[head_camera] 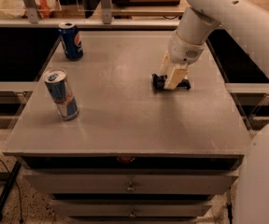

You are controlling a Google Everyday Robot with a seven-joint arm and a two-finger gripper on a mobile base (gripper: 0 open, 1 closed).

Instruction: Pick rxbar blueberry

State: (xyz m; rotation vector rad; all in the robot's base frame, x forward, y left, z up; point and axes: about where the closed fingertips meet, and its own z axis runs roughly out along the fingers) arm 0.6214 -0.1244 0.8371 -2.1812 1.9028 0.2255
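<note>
Reaching down over the right half of the bench [125, 129], your gripper [170, 73] is meeting the snack bar [159, 82], which is lying flat, well in from every edge. You cannot tell whether it is pinching the bar. The blue can [71, 41] and the blue-and-silver can [61, 94] are standing well apart near the left edge, leaving open surface between.

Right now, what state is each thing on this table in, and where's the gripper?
rxbar blueberry: lying on the table, right of centre, its middle hidden behind the gripper.
gripper: down at the bar, over its middle.
Pepsi can: upright, far left corner.
Red Bull can: upright, left edge, nearer the front.
drawers: shut.
</note>
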